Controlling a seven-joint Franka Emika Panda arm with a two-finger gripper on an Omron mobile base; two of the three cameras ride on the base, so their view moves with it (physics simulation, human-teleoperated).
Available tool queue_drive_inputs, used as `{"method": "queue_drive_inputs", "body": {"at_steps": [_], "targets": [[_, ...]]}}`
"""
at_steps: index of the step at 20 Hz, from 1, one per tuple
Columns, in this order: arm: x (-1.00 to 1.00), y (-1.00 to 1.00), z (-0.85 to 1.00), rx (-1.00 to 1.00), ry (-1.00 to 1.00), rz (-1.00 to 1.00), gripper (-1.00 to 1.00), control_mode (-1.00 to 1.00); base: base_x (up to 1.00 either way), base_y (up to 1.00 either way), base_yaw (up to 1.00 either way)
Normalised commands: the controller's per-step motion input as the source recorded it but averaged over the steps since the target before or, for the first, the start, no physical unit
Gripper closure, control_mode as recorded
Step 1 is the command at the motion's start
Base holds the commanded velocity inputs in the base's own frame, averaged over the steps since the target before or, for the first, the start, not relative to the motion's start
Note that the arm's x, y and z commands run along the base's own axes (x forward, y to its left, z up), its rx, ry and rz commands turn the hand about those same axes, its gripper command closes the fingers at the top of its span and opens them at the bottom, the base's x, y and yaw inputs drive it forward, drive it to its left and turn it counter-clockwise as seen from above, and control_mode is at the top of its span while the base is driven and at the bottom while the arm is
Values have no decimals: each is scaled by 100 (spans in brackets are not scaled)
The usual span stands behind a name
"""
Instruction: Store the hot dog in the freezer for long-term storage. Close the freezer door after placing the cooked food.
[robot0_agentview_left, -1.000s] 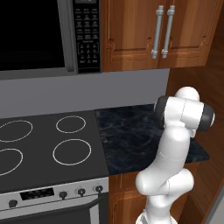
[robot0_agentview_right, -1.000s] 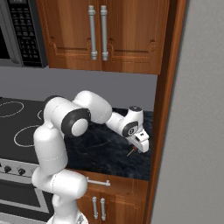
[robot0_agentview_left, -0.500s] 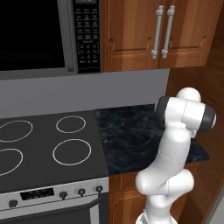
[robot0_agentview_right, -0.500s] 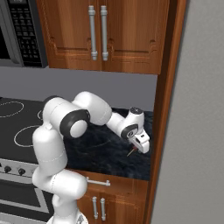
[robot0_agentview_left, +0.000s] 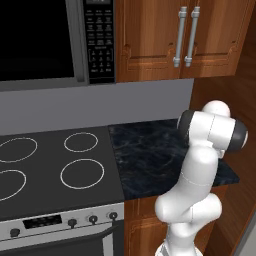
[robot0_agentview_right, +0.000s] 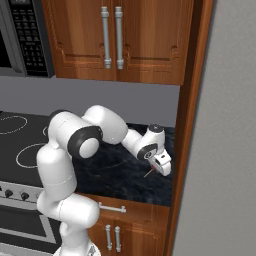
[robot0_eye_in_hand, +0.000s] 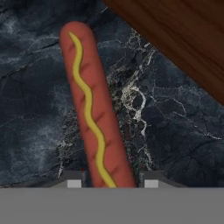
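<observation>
Microwave above stove; wooden cabinets.

White arm, dark joints

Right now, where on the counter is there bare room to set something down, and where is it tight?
The dark marble counter is bare from the stove edge across its middle. It gets tight at the right end, by the wooden side panel, where the gripper reaches down at the hot dog, which lies between its fingertips.
</observation>
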Motion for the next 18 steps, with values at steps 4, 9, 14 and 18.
{"method": "queue_drive_inputs", "body": {"at_steps": [4,9,14,18], "targets": [[11,0,0,0,0,0,100,-100,0,0,0],[21,20,0,0,0,0,100,-100,0,0,0],[0,32,0,0,0,5,100,-100,0,0,0],[-10,66,0,0,0,12,100,-100,0,0,0]]}}
